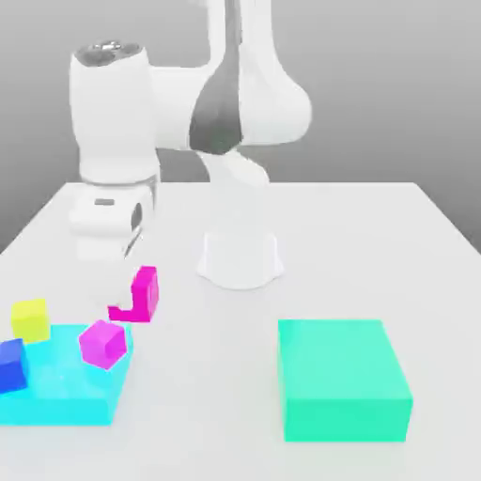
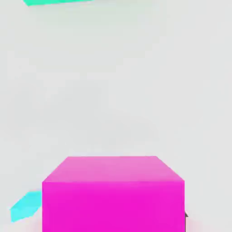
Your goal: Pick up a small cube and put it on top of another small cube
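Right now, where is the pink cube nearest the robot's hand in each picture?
Exterior view: the pink cube hangs on the exterior view's left, off the table, just beyond the light blue block.
Hand view: the pink cube looms large, close to the camera.
Shared landmark: the light blue block beside it.

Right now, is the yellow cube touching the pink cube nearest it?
Apart. The exterior view shows a strip of the cyan block between the yellow cube and that pink cube.

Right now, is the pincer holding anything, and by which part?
The small magenta cube, shut in the pincer; which faces it grips cannot be told.
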Controlling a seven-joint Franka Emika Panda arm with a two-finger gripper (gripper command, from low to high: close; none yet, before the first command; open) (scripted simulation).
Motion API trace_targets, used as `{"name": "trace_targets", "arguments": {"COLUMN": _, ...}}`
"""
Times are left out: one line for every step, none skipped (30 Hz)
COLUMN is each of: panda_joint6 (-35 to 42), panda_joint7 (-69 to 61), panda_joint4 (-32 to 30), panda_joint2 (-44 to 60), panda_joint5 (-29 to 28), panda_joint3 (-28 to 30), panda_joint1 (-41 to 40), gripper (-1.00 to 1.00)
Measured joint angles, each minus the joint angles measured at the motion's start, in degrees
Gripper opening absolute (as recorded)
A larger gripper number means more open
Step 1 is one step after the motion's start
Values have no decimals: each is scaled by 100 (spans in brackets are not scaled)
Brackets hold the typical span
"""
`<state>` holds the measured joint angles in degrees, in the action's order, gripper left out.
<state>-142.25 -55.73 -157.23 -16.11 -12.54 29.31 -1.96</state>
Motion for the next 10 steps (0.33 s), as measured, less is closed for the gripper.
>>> {"name": "trace_targets", "arguments": {"panda_joint6": -108, "panda_joint7": -96, "panda_joint4": -19, "panda_joint2": 107, "panda_joint5": 76, "panda_joint3": 83, "panda_joint1": 13, "gripper": -100}}
{"name": "trace_targets", "arguments": {"panda_joint6": -244, "panda_joint7": -183, "panda_joint4": -40, "panda_joint2": 238, "panda_joint5": 168, "panda_joint3": 149, "panda_joint1": 51, "gripper": -100}}
{"name": "trace_targets", "arguments": {"panda_joint6": -394, "panda_joint7": -259, "panda_joint4": -60, "panda_joint2": 381, "panda_joint5": 258, "panda_joint3": 216, "panda_joint1": 109, "gripper": -100}}
{"name": "trace_targets", "arguments": {"panda_joint6": -558, "panda_joint7": -340, "panda_joint4": -83, "panda_joint2": 533, "panda_joint5": 361, "panda_joint3": 255, "panda_joint1": 147, "gripper": -100}}
{"name": "trace_targets", "arguments": {"panda_joint6": -729, "panda_joint7": -415, "panda_joint4": -106, "panda_joint2": 687, "panda_joint5": 458, "panda_joint3": 288, "panda_joint1": 180, "gripper": -100}}
{"name": "trace_targets", "arguments": {"panda_joint6": -905, "panda_joint7": -482, "panda_joint4": -130, "panda_joint2": 843, "panda_joint5": 543, "panda_joint3": 315, "panda_joint1": 205, "gripper": -100}}
{"name": "trace_targets", "arguments": {"panda_joint6": -1084, "panda_joint7": -538, "panda_joint4": -155, "panda_joint2": 998, "panda_joint5": 614, "panda_joint3": 332, "panda_joint1": 217, "gripper": -100}}
{"name": "trace_targets", "arguments": {"panda_joint6": -1190, "panda_joint7": -569, "panda_joint4": -169, "panda_joint2": 1089, "panda_joint5": 653, "panda_joint3": 344, "panda_joint1": 224, "gripper": 100}}
{"name": "trace_targets", "arguments": {"panda_joint6": -1190, "panda_joint7": -569, "panda_joint4": -169, "panda_joint2": 1089, "panda_joint5": 653, "panda_joint3": 344, "panda_joint1": 224, "gripper": 100}}
{"name": "trace_targets", "arguments": {"panda_joint6": -1190, "panda_joint7": -569, "panda_joint4": -169, "panda_joint2": 1089, "panda_joint5": 653, "panda_joint3": 344, "panda_joint1": 224, "gripper": 100}}
